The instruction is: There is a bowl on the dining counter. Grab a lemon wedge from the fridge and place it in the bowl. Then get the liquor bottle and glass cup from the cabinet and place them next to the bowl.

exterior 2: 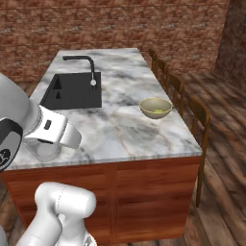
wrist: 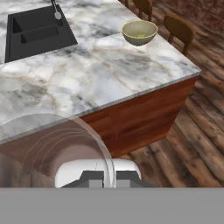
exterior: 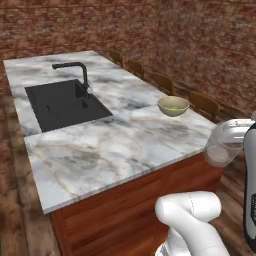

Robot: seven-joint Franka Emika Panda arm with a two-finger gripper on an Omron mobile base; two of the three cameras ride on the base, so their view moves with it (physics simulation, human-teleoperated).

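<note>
Clamped on the rim of the glass cup, with the end effector closed on that thin wall at the bottom centre of the hand view. Appears as a clear, curved shell in the lower left of that view, held off the near edge of the worktop and not yet over it. Shows again at the right edge of the left base view, glass cup hanging just beyond the marble edge, and at the lower left of the right base view, glass cup under the white forearm.

Sits toward the far right of the marble, the bowl, upper right of centre in the left base view, well apart from the cup. Holds something pale yellow inside, probably the lemon wedge, though too small to be sure. No liquor bottle beside the bowl.

Judged from this: lemon step done, cup delivery in hand, bottle step not settled by these views.

Calls next for carrying the cup up and over the worktop edge, toward the bare marble beside the bowl, lowering it upright, then releasing. Needs clearance from the bowl rim. Leaves the black sink and faucet in the upper left out of the path, likewise the wooden chairs along the far side.
</note>
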